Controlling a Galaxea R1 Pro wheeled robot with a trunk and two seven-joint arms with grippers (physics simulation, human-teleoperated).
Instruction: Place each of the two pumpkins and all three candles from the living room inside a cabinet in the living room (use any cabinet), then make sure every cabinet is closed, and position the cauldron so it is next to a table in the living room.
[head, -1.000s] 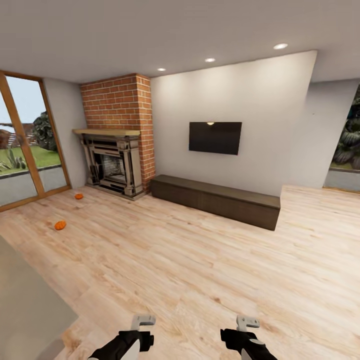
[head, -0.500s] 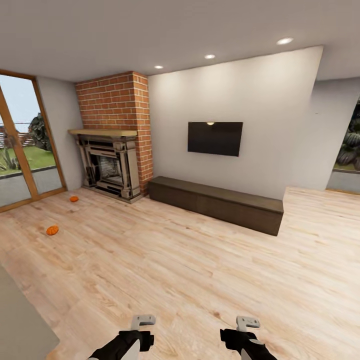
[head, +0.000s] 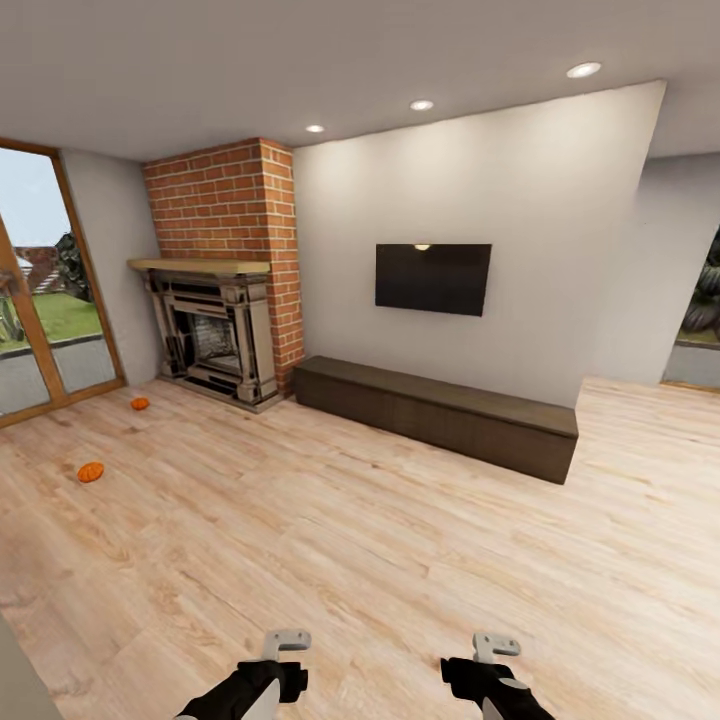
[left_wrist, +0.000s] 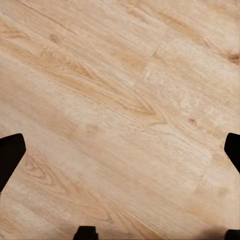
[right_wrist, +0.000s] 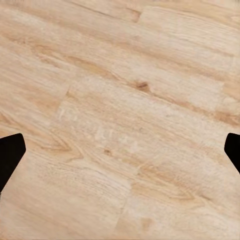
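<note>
Two orange pumpkins lie on the wood floor of the living room, one (head: 90, 471) at the left and the other (head: 139, 403) farther back near the fireplace. The long dark brown cabinet (head: 440, 415) stands closed against the white wall under the TV. My left gripper (head: 285, 645) and right gripper (head: 495, 648) hang low at the picture's bottom, far from all of these. In the wrist views the left gripper (left_wrist: 120, 150) and the right gripper (right_wrist: 120, 150) stand open over bare planks, holding nothing. The candles, the cauldron and the table are out of view.
A brick fireplace (head: 215, 335) fills the back left corner, with a glass door (head: 40, 310) to its left. A black TV (head: 432, 278) hangs on the wall. Open plank floor (head: 380, 540) stretches between me and the cabinet. A grey sliver (head: 8, 685) shows at the bottom left.
The whole picture has shifted, so the camera has moved. The pumpkins and fireplace sit farther left in view, and the grey surface at the lower left has nearly left the picture. Both arms hold the same pose.
</note>
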